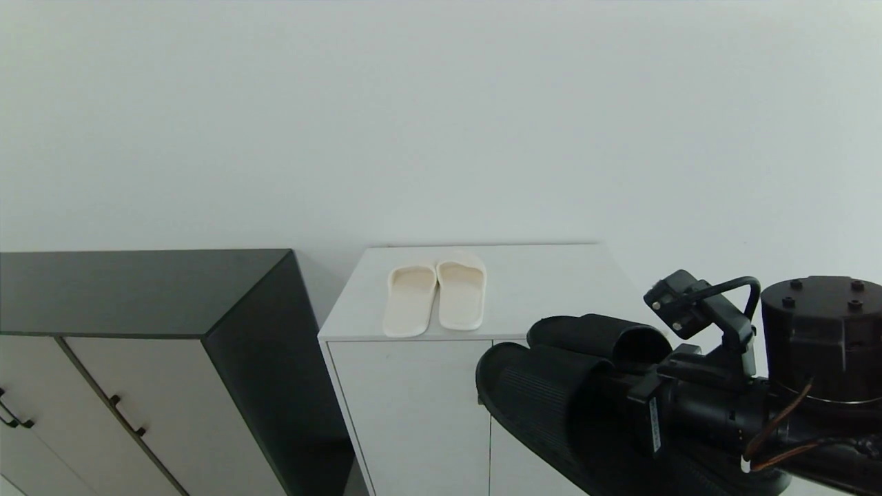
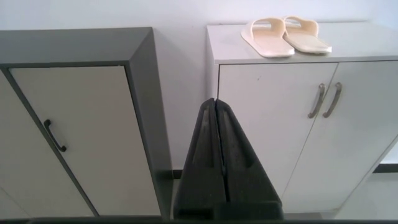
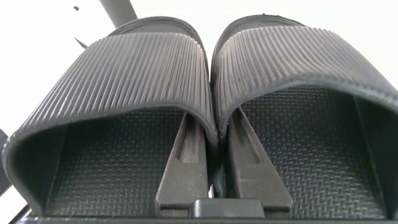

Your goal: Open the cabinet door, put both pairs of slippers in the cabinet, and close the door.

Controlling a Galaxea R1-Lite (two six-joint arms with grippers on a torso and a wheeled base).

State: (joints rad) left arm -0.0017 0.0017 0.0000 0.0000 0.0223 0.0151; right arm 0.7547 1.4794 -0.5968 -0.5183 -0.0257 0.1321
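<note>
Head view: the black slippers, ribbed across the straps, hang in the air before the white cabinet, at its front right. The cream slippers lie side by side on the cabinet top, at its front edge, left of centre. A dark cabinet stands just beside it; a white wall is behind.

Left wrist view: the left gripper has its jaws pressed together. Both white doors are shut, and the handles meet at the middle.

Right wrist view: the right gripper pinches the black pair's adjoining inner walls. The footbeds are studded.
</note>
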